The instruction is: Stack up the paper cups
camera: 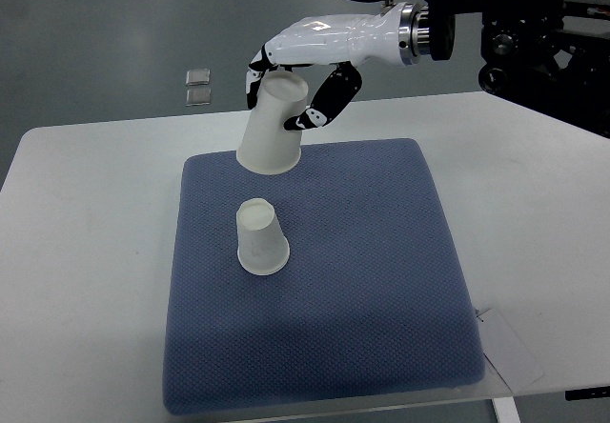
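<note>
No print is legible on either cup or on the mat. A small dark mark sits on the back of my glossy white right hand, too small to read.

A white table carries a blue-grey textured fabric mat, and beyond the table edge lies grey floor. Two small clear square objects lie on that floor at about 10 o'clock from the mat (what they are I cannot tell). Black equipment fills the 1 o'clock corner, where my arm comes in.

My fingers are wrapped around an upside-down white paper cup, gripping near its closed base; it is raised and tilted, with its open rim over the mat's far edge. A second upside-down white paper cup stands on the mat at 6 o'clock from the held one, apart from it. Whether anything is under either cup is hidden.
</note>
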Controlling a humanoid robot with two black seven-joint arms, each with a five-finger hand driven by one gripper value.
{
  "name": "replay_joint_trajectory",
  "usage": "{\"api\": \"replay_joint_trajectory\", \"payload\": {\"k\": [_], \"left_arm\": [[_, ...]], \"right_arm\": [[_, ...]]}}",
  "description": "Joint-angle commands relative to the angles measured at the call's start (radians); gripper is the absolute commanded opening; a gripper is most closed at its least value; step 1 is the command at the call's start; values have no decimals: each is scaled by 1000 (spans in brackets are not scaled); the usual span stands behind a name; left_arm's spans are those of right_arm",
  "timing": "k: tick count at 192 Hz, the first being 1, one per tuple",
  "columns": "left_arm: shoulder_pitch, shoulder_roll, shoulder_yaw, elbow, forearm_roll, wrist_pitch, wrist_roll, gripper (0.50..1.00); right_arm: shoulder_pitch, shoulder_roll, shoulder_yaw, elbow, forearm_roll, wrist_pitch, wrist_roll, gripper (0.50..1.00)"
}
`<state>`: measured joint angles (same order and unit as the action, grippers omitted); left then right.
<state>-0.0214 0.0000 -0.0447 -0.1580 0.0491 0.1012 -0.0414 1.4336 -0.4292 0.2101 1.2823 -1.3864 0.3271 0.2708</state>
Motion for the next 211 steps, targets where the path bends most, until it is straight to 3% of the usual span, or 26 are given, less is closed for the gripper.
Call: {"api": "replay_joint_trajectory", "payload": {"k": [1, 113, 211], "left_arm": [[0, 0, -1, 0, 0, 0, 0, 1000], [0, 0, 0, 0, 0, 0, 0, 1000], [0, 0, 0, 0, 0, 0, 0, 1000]], "right_arm": [[2, 47, 3, 0, 0, 16, -1, 500], [-10, 145, -15, -9, -45, 18, -16, 507], [-30, 145, -34, -23, -103, 12, -16, 519]]}}
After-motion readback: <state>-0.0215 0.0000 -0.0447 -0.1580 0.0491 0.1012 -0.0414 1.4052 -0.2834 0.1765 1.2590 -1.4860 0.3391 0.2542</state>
